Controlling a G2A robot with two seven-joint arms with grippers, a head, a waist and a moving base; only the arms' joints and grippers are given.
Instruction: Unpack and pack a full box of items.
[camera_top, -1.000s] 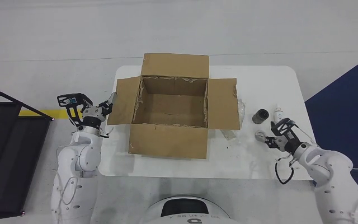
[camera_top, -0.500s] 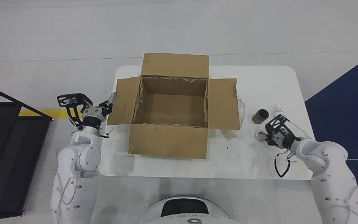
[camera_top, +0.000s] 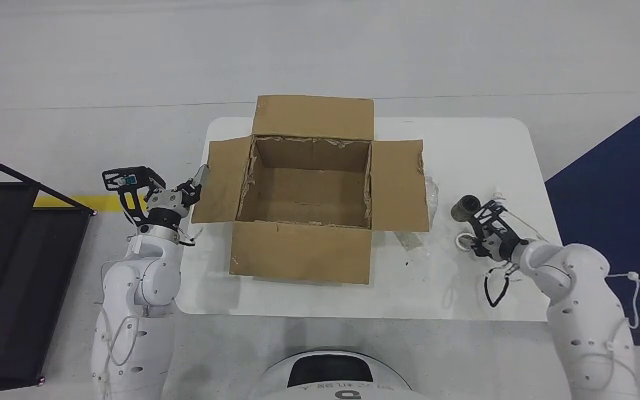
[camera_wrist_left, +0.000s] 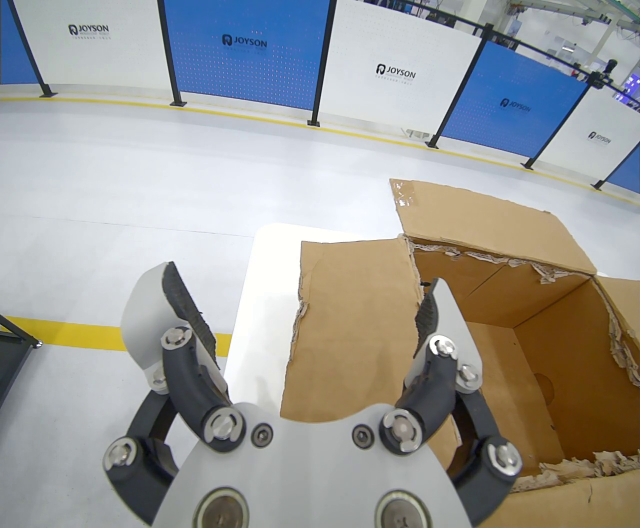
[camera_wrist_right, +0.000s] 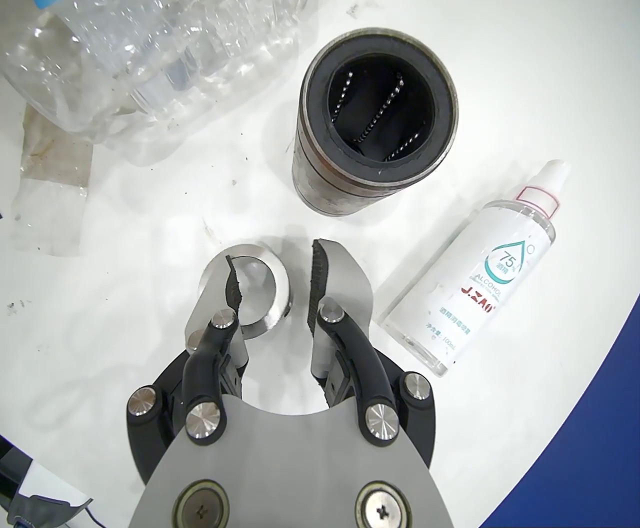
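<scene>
The white rounded bench (camera_top: 470, 150) carries a brown cardboard box (camera_top: 300, 255) at its middle, all four flaps spread and its inside bare. The left pincer (camera_wrist_left: 302, 277) hangs wide apart beside the box's left flap. On the bench's right part, a crumpled clear plastic bag (camera_wrist_right: 125, 60) lies near the box. Beside it stands a dark metal cylinder (camera_wrist_right: 350, 190), upright and hollow, and next to that lies a clear spray bottle with a white cap (camera_wrist_right: 480, 280). The right pincer (camera_wrist_right: 274, 255), partly apart, straddles one wall of a small silver metal ring (camera_wrist_right: 272, 280) just beside the cylinder.
</scene>
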